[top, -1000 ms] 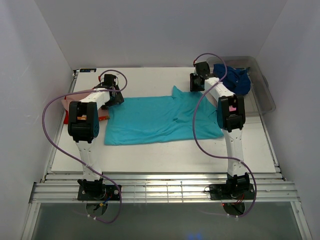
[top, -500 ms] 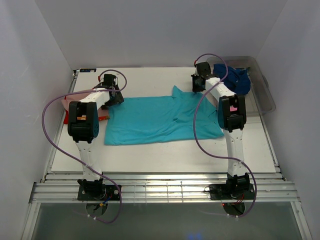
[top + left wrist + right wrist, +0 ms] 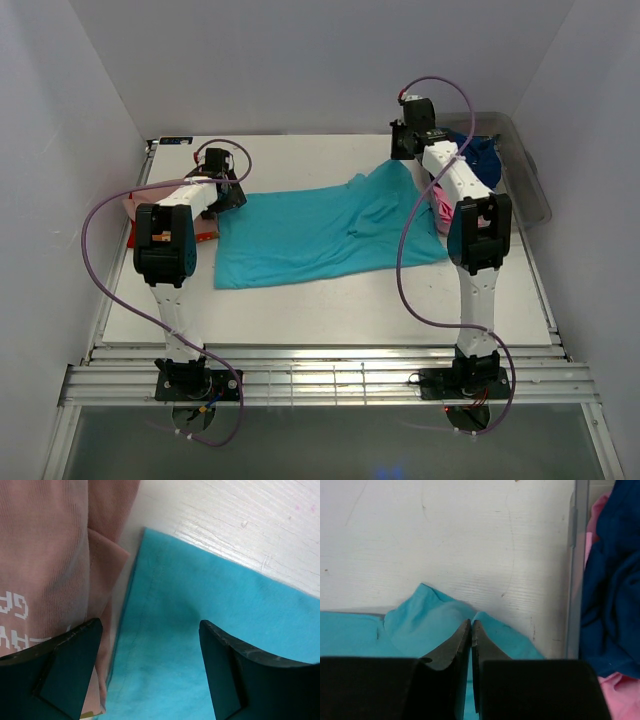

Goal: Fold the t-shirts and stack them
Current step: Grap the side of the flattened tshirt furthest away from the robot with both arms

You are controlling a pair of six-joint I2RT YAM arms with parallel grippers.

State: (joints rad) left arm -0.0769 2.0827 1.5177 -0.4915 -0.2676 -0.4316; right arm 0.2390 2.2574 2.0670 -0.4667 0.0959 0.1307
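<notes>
Since the turquoise t-shirt (image 3: 300, 240) looks limp and light, right tool (image 3: 471, 624) pinches its far-right edge; left tool (image 3: 150, 627) wide open, empty.

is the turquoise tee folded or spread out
Spread, not folded: the turquoise tee lies open across the table, with one far corner pinched into a peak by the right gripper, fingers shut.

Plain turquoise t-shirt (image 3: 310, 235) on a white table (image 3: 330, 310); salmon-pink t-shirt (image 3: 45, 555) with white lettering; navy t-shirt (image 3: 615, 580) and bright pink t-shirt (image 3: 617, 692) in the clear grey tub (image 3: 535, 195).
</notes>
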